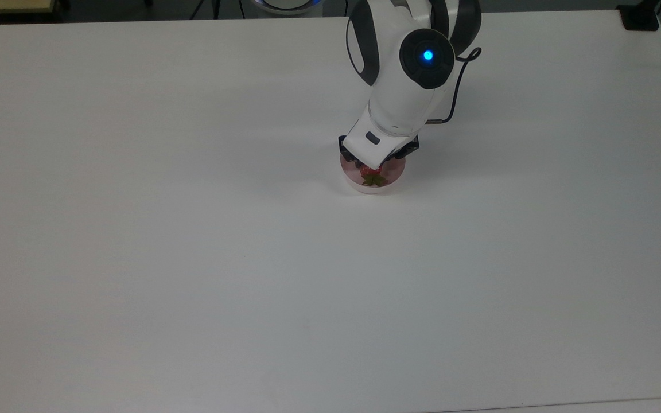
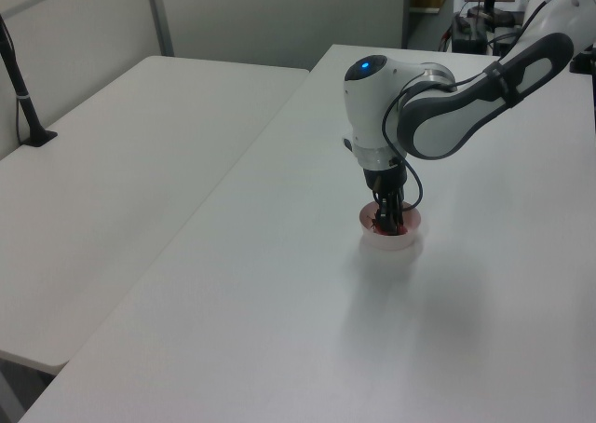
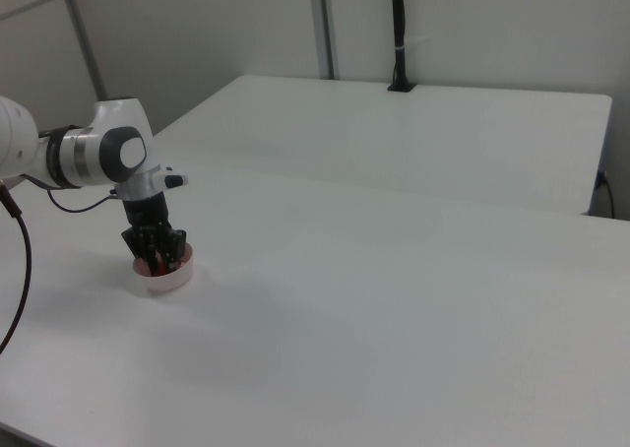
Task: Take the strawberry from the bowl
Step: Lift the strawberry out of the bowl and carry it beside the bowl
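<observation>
Here claw [image 1: 373,166] is down inside the bowl [image 1: 392,181], fingers clenched on the strawberry [image 1: 370,172]. Strawberry sits in the bowl, green cap showing. Bowl rests on white table [image 1: 193,258].

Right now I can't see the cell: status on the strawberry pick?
Gripper down inside the pink bowl. Fingers around the strawberry, grip unconfirmed. Strawberry not lifted. Nothing beside the bowl on the white table.

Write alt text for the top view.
A white robot arm reaches down so its gripper sits inside a small pink bowl holding a red strawberry with a green cap. The bowl stands on a large white table.
</observation>
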